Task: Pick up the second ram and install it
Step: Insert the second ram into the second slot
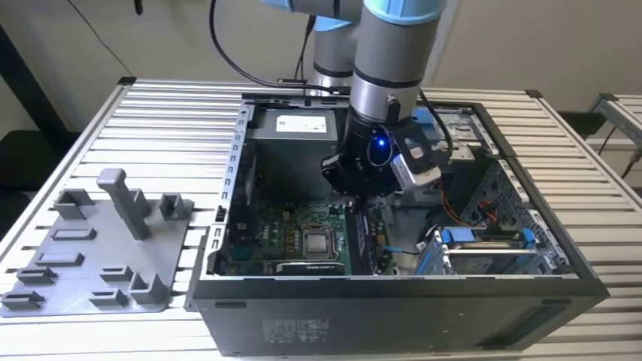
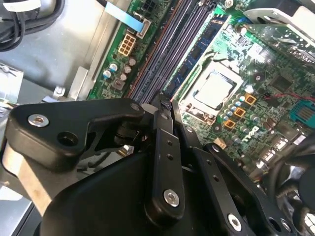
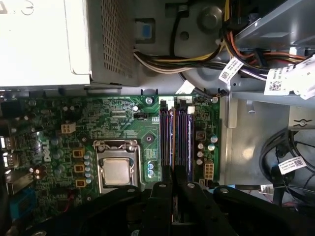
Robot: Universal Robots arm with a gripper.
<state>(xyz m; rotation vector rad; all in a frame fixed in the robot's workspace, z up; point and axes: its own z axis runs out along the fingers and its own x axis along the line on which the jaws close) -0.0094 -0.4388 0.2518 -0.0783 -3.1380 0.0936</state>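
Observation:
My gripper [image 1: 353, 197] is low inside the open computer case [image 1: 561, 256], over the memory slots [image 3: 183, 132] beside the square silver processor [image 3: 117, 170]. Its black fingers [image 2: 162, 130] are drawn close together on a thin dark board, the second ram [image 2: 197, 55], which stands on edge along the slots and runs away from the fingertips. In the first wrist view the ram [image 3: 173, 140] is a narrow line between the slot rows, ending at my gripper [image 3: 172, 184]. In the second wrist view my gripper [image 2: 165, 104] meets the board's near end, next to the processor [image 2: 215, 90].
A grey power supply [image 1: 301, 124] sits at the back of the case, and cable bundles [image 3: 231, 54] and a drive cage with blue clips [image 1: 471, 237] flank the slots. A grey parts fixture [image 1: 95, 248] lies on the slatted table at the exterior view's left.

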